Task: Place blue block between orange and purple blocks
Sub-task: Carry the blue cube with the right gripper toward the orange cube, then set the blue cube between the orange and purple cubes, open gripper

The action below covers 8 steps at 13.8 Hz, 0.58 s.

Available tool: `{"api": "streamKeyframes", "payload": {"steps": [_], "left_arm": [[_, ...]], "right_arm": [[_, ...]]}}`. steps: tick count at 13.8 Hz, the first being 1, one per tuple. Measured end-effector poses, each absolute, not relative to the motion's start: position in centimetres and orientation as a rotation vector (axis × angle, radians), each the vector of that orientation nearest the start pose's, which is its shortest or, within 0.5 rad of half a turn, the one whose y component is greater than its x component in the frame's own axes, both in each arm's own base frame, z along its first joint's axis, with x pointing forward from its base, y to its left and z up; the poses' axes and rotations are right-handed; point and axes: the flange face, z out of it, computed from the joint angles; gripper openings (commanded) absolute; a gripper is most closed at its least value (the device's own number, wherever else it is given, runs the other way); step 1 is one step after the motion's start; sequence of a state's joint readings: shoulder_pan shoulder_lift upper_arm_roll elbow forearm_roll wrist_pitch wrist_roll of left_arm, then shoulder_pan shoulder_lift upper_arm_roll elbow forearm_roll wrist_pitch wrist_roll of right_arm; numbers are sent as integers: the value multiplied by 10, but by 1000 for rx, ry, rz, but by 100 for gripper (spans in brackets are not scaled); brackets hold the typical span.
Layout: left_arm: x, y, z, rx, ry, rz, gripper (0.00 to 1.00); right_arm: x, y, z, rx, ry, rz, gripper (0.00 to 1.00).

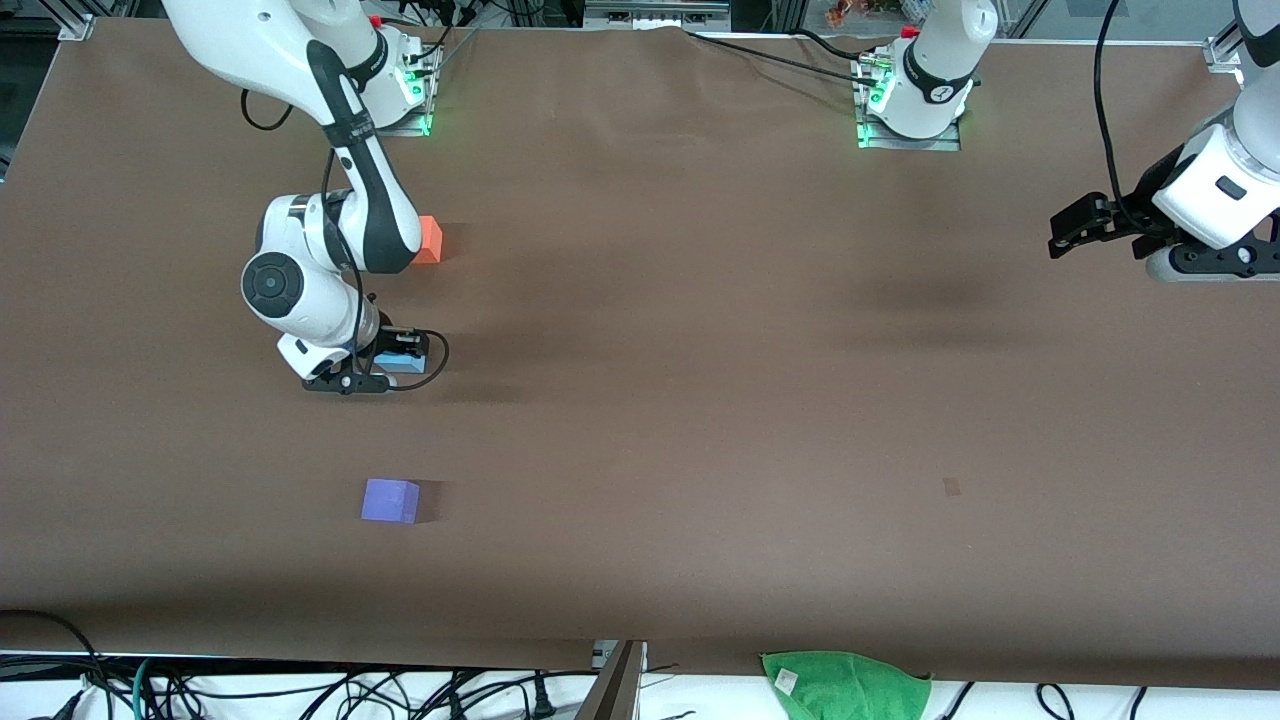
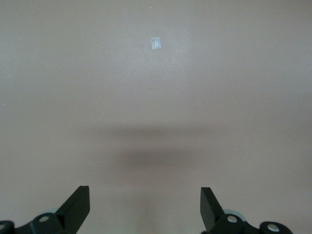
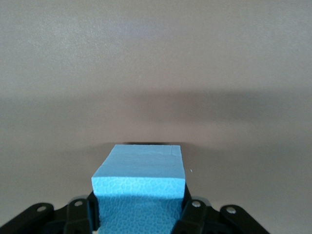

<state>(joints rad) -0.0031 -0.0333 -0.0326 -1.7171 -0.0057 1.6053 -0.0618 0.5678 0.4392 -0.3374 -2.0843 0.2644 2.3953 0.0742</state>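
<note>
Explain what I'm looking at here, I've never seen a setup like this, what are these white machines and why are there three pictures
These are two white robot arms at a brown table. One picture looks down from a high camera facing them; the other two come from cameras on each arm's wrist. The right gripper is low over the table, its jaws shut on the blue block, which shows at the bottom of its wrist picture. In line with it lie the orange block, nearer the arm bases, and the purple block, nearer the high camera. The left gripper waits with its jaws open, empty, above the left arm's end of the table. A green cloth lies at the table's edge.
</note>
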Motion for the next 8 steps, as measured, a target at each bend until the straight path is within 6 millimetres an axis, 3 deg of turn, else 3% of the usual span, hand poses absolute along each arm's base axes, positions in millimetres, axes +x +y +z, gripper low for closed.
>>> {"api": "streamKeyframes", "payload": {"steps": [1, 2, 3, 5, 8], "left_arm": [[542, -22, 577, -3139, -36, 124, 100], [542, -24, 577, -3139, -31, 124, 100], [542, -25, 577, -3139, -28, 124, 100], [541, -25, 576, -3138, -27, 134, 100], [540, -25, 576, -3137, -27, 146, 100]], "right_arm": [[560, 135, 211, -3127, 35, 139, 29], [560, 136, 208, -3129, 33, 130, 36], [560, 137, 204, -3131, 33, 124, 52], [560, 137, 201, -3134, 18, 118, 100], [564, 138, 205, -3124, 21, 87, 100]]}}
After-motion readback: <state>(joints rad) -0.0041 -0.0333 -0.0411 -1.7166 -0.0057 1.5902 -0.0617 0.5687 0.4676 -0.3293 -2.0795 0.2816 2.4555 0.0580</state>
